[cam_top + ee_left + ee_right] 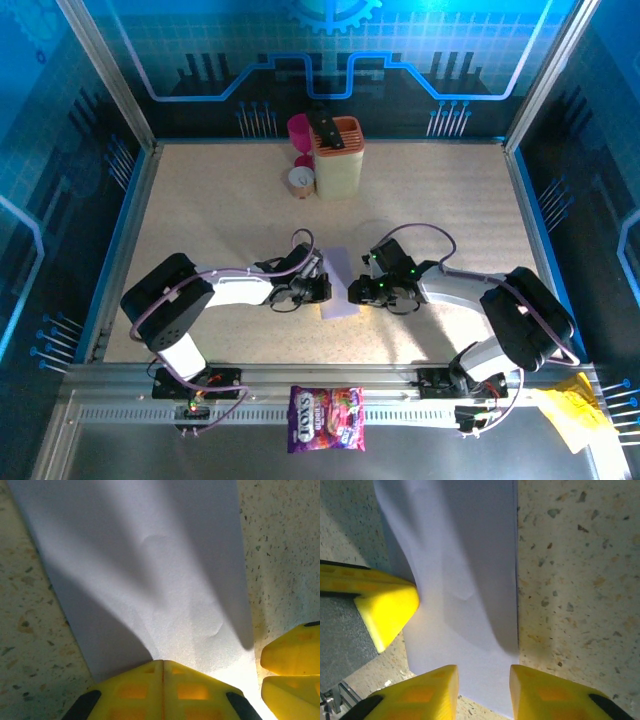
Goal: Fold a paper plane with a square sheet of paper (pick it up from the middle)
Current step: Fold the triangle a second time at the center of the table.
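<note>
The square sheet of paper, pale lilac, lies on the table between both grippers, folded into a long narrow strip rather than a paper plane. In the left wrist view the paper runs away from my left gripper. Its yellow fingers are pressed together, tips at the strip's near edge. My left gripper sits at the strip's left side, and my right gripper at its right side. In the right wrist view my right gripper stands open over the paper, one finger on each side of its near corner.
At the back of the table stand a cream holder with an orange top, a pink cup and a small can. A purple-pink sweets bag and yellow crumpled paper lie on the front rail.
</note>
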Tool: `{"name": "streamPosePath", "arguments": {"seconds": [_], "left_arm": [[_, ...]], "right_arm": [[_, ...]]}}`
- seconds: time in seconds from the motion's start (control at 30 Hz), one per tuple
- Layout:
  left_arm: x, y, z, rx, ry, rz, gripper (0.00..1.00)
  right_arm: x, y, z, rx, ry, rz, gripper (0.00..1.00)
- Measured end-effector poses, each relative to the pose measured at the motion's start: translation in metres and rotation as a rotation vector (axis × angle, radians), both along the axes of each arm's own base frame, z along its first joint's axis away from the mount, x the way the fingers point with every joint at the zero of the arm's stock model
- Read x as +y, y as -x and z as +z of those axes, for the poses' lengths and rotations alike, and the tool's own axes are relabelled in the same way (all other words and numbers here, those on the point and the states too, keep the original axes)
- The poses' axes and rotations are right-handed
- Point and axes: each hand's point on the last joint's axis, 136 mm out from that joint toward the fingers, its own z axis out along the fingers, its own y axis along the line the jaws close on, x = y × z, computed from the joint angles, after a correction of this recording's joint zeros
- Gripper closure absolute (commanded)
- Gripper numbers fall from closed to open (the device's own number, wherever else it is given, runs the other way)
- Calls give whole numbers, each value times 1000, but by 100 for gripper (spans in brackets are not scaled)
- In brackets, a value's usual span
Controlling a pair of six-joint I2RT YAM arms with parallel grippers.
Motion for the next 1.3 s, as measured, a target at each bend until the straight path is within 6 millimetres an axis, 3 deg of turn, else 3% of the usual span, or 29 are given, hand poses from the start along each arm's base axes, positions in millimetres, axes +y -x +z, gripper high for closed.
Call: {"name": "streamPosePath", "arguments": {"seconds": [0.27, 0.67, 1.3], "left_arm": [[0, -1, 0, -9, 6, 2, 100], [-2, -3, 0, -26, 23, 2, 100], [-5, -6, 0, -35, 32, 2, 100]], "right_arm": [[-2, 4, -4, 9, 2, 1, 60], [1, 7, -5, 28, -15, 9, 73], [10, 4, -4, 39, -49, 15, 64]]}}
